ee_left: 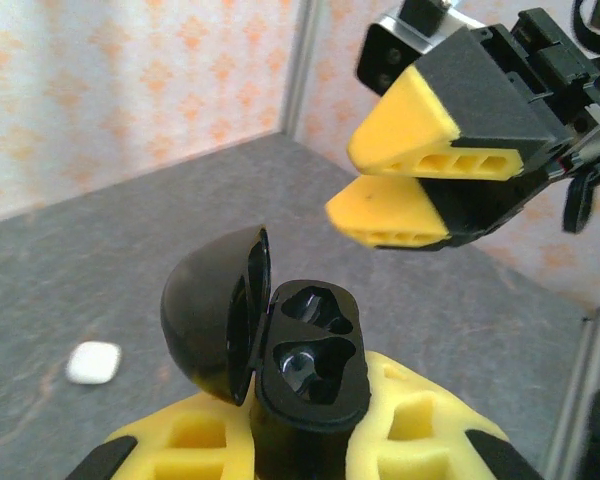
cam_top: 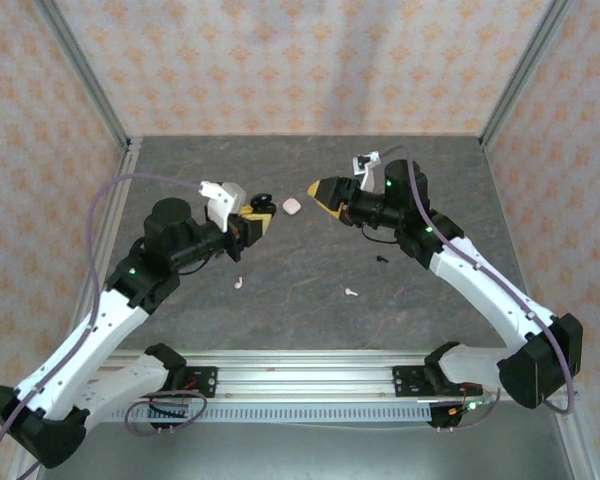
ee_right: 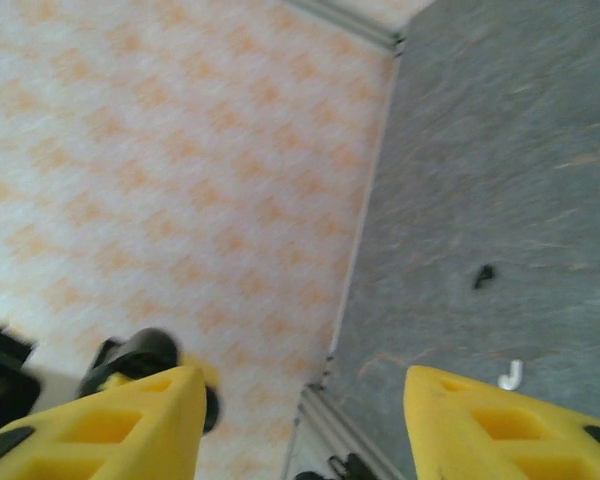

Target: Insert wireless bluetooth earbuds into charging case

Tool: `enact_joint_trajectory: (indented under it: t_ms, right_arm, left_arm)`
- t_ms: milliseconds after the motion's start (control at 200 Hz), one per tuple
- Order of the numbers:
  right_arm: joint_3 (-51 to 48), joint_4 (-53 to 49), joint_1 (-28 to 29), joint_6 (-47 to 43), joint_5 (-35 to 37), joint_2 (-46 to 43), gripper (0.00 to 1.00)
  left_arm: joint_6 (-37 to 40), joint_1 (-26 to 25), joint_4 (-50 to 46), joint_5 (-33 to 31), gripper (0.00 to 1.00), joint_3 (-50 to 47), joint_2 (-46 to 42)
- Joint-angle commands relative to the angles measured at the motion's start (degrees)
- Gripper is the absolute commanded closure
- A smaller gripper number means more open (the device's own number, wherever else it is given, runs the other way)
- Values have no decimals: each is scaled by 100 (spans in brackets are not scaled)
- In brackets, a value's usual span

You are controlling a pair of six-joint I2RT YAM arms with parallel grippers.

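Observation:
My left gripper (ee_left: 310, 425) is shut on a black charging case (ee_left: 310, 355), held upright with its lid (ee_left: 210, 310) swung open to the left and both wells empty. From above, this black case (cam_top: 264, 203) sits at the left gripper (cam_top: 258, 218). A small white, closed charging case (cam_top: 291, 205) lies on the table between the two grippers, and shows again as the white case (ee_left: 93, 362). Two white earbuds (cam_top: 238, 284) (cam_top: 351, 292) lie on the table nearer the arms. My right gripper (cam_top: 320, 192) hovers open and holds nothing, just right of the black case.
A tiny black piece (cam_top: 381, 258) lies on the grey table under the right arm, near one white earbud (ee_right: 510, 375). Patterned walls and metal frame posts (cam_top: 90, 75) enclose the table (cam_top: 410, 170) on three sides. The right gripper (ee_left: 380, 195) hangs to the right of the open black case.

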Motion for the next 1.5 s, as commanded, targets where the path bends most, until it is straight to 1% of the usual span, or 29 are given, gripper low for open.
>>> enact_joint_trajectory:
  t_ms: [0,165,345,415,585,836,1031,1181,1326,1496]
  right_arm:
    - [362,-1062,64,-191,891,296,50]
    - [1190,-1887,592,-479,1459,1336,53]
    - [2297,-2474,1225,-511,1737,2745,56]
    - [2664,-2636,1445,-369,1922,3264,57]
    - [3403,-2679,1941,36,2245,4456,60]
    - [5078,-3196,2487,194,2432,6093,61]
    - [6214,-3643,2653,101,2744,6921,64]
    - [6719,-3865,2685,3,3068,7282,64]
    - [7087,-4023,2713,-71,3415,7542,58]
    - [7761,-4210,2766,-85,3550,7998,54]
  left_arm:
    - [445,44,-841,-777,100,157,-357]
    - [493,51,-1315,-1245,100,55,-928]
    - [467,44,-1688,-1675,100,-120,-1488]
    - [466,44,-1766,-1695,100,-216,-1672]
    - [340,48,-1865,-1735,100,-403,-2091]
    - [69,46,-2146,-1697,100,-570,-2537]
    - [-60,47,-2338,-1787,100,-599,-2822]
    - [9,50,-2284,-1818,100,-692,-2918]
    - [14,45,-2220,-1785,100,-727,-2906]
    - [187,49,-2270,-1808,100,-689,-2912]
